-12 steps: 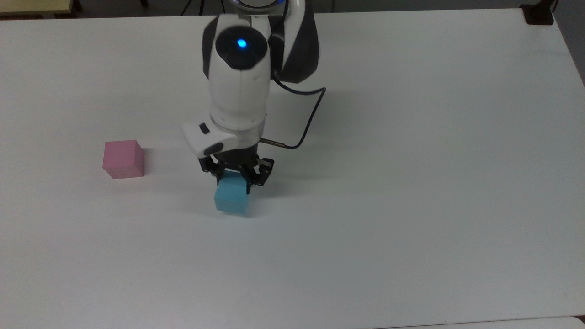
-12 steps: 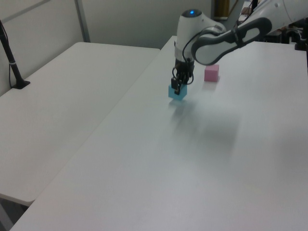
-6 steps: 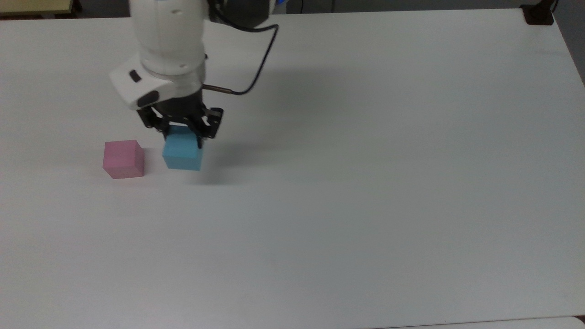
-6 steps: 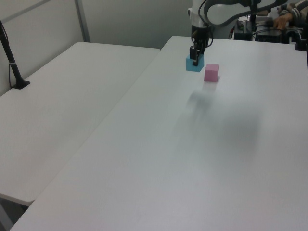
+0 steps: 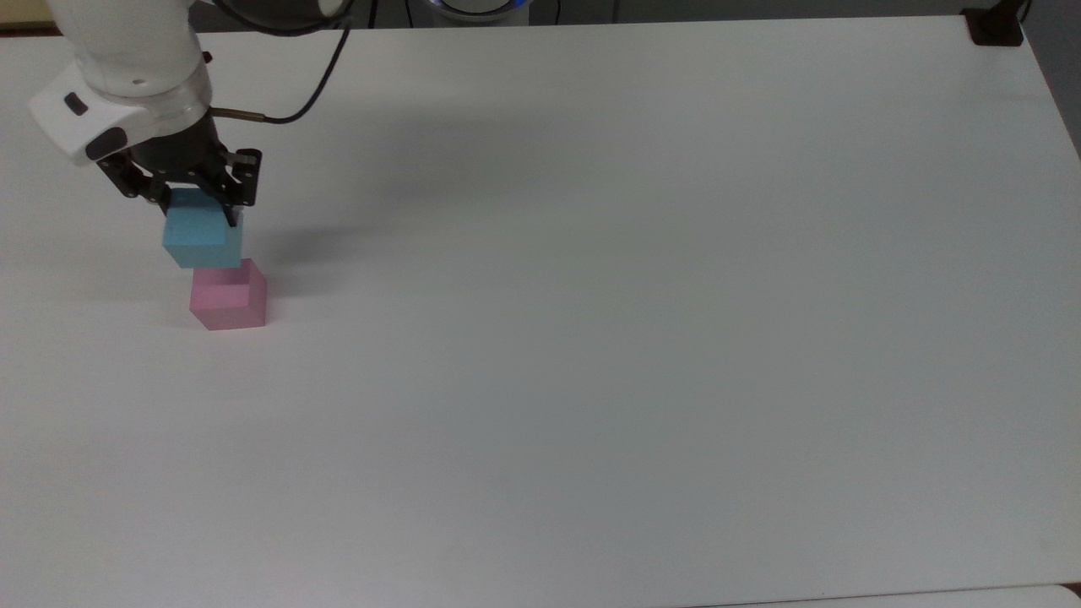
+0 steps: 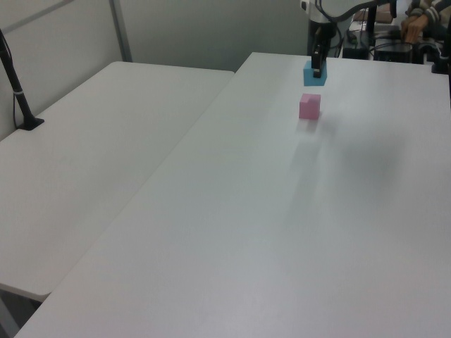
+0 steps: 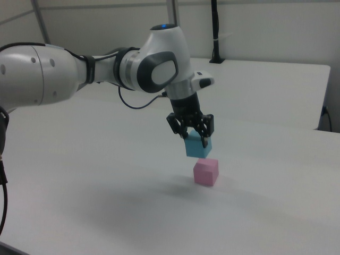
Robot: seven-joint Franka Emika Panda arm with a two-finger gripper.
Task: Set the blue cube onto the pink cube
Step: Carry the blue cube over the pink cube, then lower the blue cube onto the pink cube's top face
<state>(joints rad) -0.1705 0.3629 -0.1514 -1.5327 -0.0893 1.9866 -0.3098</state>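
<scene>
Two white tables (image 6: 211, 211) abut; the gripper (image 7: 192, 134) clamps the blue cube (image 7: 197, 146) above the pink cube (image 7: 205, 172).

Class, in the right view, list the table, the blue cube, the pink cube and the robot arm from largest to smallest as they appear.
1. Table
2. Robot arm
3. Blue cube and pink cube: they look alike in size, so no ranking between them. The gripper covers part of the blue cube's top.

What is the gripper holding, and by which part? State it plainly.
The gripper holds the blue cube by its upper part, fingers on opposite side faces, lifted above the pink cube.
</scene>
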